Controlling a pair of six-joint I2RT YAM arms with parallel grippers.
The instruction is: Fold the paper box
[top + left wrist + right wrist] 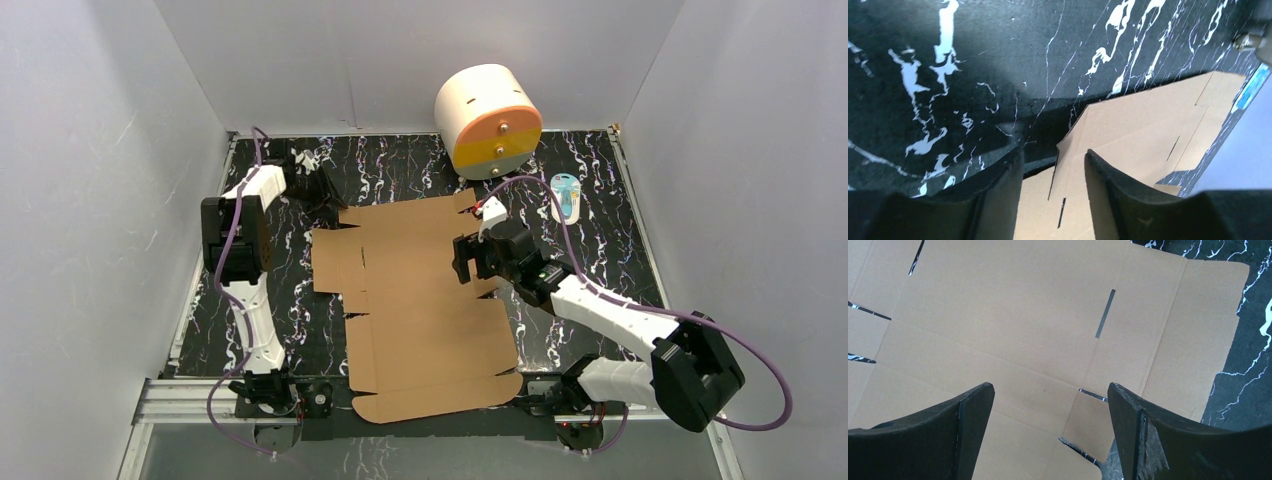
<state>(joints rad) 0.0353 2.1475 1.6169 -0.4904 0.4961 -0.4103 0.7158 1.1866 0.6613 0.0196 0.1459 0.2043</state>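
The paper box (420, 300) is a flat brown die-cut cardboard sheet lying unfolded on the black marbled table (600, 180). My left gripper (325, 190) is low at the sheet's far left corner. In the left wrist view the gripper (1054, 160) is open and that corner of the sheet (1148, 130) reaches between the fingers. My right gripper (462, 258) hovers over the sheet's right edge. In the right wrist view it (1050, 390) is open and empty above the cardboard (1013, 330), over a small side flap and its cut slots.
A white cylinder with an orange-yellow face (488, 120) stands at the back, just beyond the sheet. A small blue and white item (566, 197) lies to the right of it. White walls enclose three sides. A metal rail (190, 395) runs along the near edge.
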